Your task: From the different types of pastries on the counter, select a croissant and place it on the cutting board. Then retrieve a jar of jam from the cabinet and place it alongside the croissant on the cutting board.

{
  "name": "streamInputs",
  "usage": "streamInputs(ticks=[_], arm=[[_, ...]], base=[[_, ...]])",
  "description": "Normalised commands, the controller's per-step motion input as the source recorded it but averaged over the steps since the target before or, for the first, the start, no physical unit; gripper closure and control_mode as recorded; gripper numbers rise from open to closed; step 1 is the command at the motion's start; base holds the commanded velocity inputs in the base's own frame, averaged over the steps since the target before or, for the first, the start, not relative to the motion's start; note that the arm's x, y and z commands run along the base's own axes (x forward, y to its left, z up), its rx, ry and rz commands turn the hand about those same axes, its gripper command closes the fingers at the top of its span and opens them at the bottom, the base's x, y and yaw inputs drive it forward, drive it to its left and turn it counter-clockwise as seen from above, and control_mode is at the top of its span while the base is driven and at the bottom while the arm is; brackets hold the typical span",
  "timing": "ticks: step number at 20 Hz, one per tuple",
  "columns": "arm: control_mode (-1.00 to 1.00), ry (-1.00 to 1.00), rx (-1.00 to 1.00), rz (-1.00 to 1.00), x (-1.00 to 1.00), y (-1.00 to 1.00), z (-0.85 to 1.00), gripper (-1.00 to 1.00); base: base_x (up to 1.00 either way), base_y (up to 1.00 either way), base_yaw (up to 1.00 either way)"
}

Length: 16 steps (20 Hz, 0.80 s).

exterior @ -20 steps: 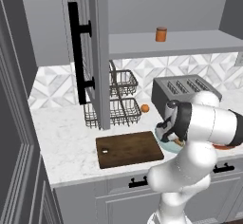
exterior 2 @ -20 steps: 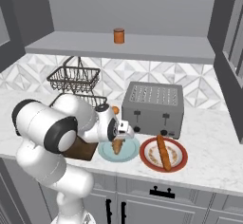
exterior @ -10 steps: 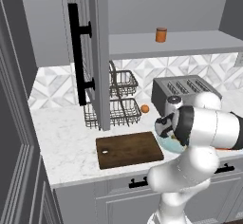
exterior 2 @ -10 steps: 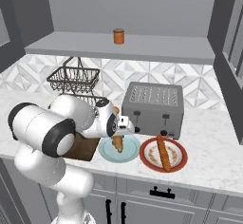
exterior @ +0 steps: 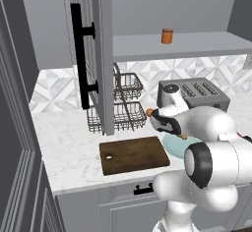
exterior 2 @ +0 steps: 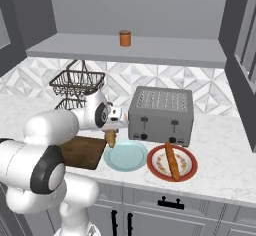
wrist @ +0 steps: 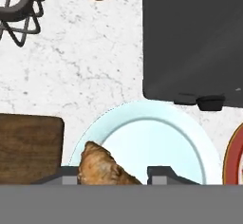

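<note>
Croissant (exterior 2: 110, 138) clenched between the fingers of the tool (exterior 2: 111, 136), lifted just above the left rim of the pale blue plate (exterior 2: 126, 156) on the marble worktop (exterior 2: 220, 165). Cutting board (exterior: 133, 155) lying bare to the left of the plate, almost touching it. Red-rimmed plate (exterior 2: 186, 167) to the right, carrying the long stick pastry (exterior 2: 172, 160); toaster (exterior 2: 161, 115) behind both plates. Jar of jam (exterior 2: 125, 38) upright on the cabinet shelf (exterior 2: 165, 51), well above the worktop, beside the open door (exterior: 101, 54).
</note>
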Motion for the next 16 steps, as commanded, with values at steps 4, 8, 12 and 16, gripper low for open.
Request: streamInputs(ticks=[4,8,12,16], arm=[[-1.0,0.28,0.0,0.0,0.0,0.53,0.06,1.0],[-1.0,0.32,0.0,0.0,0.0,0.44,0.0,1.0],[-1.0,0.18,0.06,0.0,-0.05,0.39,-0.28,1.0],[-1.0,0.01,0.11,0.0,-0.49,0.13,-0.91,1.0]], base=[[0.0,0.0,0.0],[0.0,0.0,0.0],[0.0,0.0,0.0],[0.0,0.0,0.0]])
